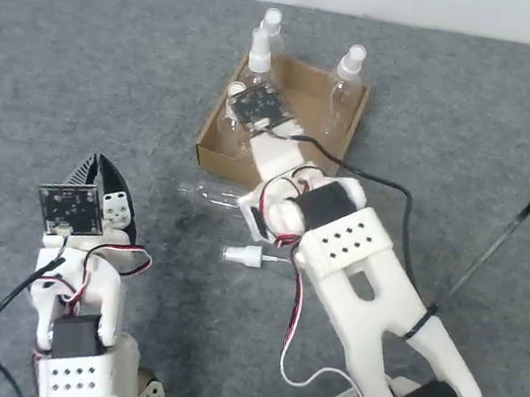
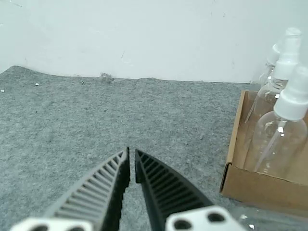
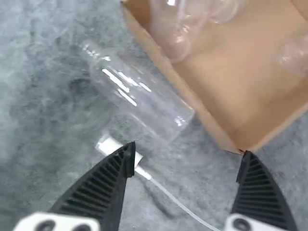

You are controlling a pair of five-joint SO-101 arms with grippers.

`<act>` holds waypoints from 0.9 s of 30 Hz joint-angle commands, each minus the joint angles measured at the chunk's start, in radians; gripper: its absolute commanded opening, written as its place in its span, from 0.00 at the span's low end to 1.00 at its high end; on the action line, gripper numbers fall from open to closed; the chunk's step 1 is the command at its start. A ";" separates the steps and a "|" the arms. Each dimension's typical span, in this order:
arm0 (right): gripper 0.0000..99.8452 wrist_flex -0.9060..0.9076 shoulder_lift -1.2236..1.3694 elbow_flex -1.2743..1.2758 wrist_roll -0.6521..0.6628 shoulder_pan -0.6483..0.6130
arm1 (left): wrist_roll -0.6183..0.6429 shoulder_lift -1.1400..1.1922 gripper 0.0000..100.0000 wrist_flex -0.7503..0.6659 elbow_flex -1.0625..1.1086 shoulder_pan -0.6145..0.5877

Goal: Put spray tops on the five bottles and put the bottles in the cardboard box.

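Clearly the nearer arm is my right: its gripper (image 3: 187,151) hangs with jaws wide apart above the last bottle (image 3: 137,98). That bottle lies on its side on the worktop just outside the cardboard box (image 1: 213,159), long axis along the near wall, bare neck toward my left arm. The loose spray top (image 3: 113,146) lies beside it. My left gripper (image 2: 132,159), closed on nothing, sits well apart.
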 commanded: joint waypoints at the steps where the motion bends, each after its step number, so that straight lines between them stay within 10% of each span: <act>1: 0.30 0.028 -0.068 -0.074 0.064 -0.051 | 0.014 -0.015 0.01 -0.037 -0.015 -0.003; 27: 0.30 -0.022 -0.053 -0.058 0.273 -0.202 | 0.008 -0.015 0.01 -0.037 -0.015 -0.009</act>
